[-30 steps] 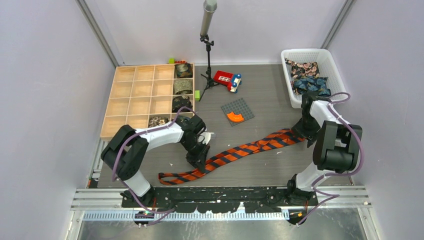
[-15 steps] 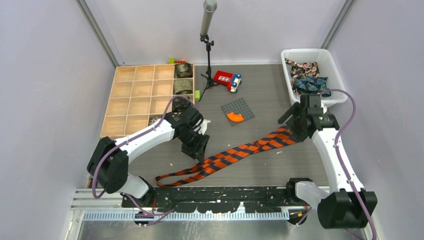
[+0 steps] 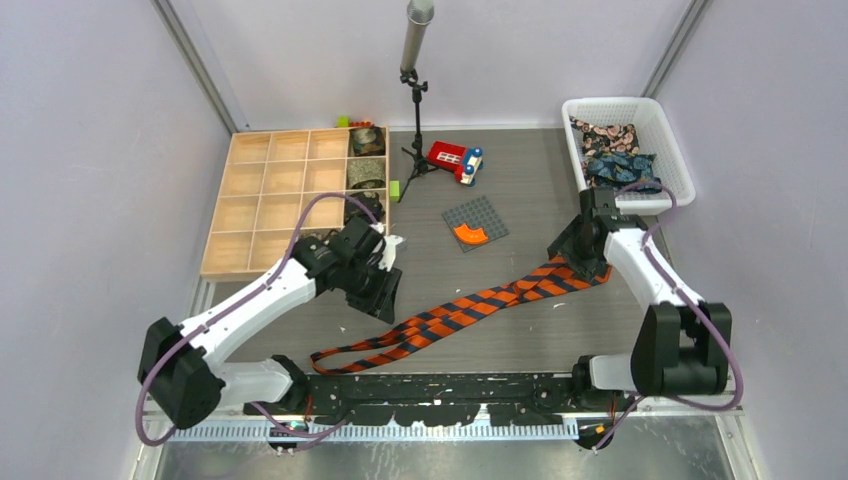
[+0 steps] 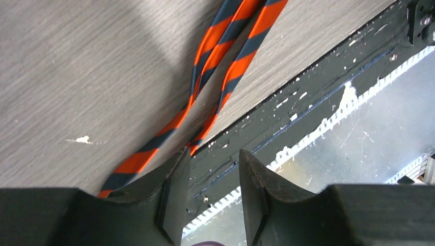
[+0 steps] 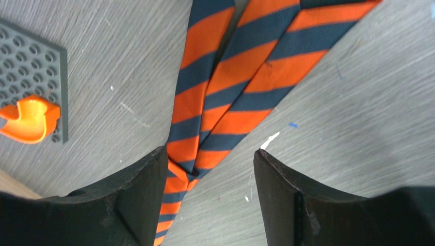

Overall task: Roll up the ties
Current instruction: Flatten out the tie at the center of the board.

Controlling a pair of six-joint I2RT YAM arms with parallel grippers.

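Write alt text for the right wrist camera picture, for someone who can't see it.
Two overlapping lengths of an orange-and-navy striped tie lie flat on a grey wood-grain table, narrowing toward the gap of the open right gripper at the bottom. At the left edge, a grey studded plate carries an orange piece.

Left arm (image 3: 265, 298) and right arm (image 3: 640, 268) are each built of white tubular links joined by bulky black joint housings, and each sits on a black base bolted to a dark mounting rail (image 3: 450, 386) whose paint is chipped and flecked white. A mauve cable (image 3: 291, 245) runs in loose loops along each arm from base to wrist. Left gripper (image 4: 214, 154) and right gripper (image 5: 209, 154) carry matte black, wedge-shaped fingers (image 5: 136, 202) with flat inner faces and lightly scuffed edges.
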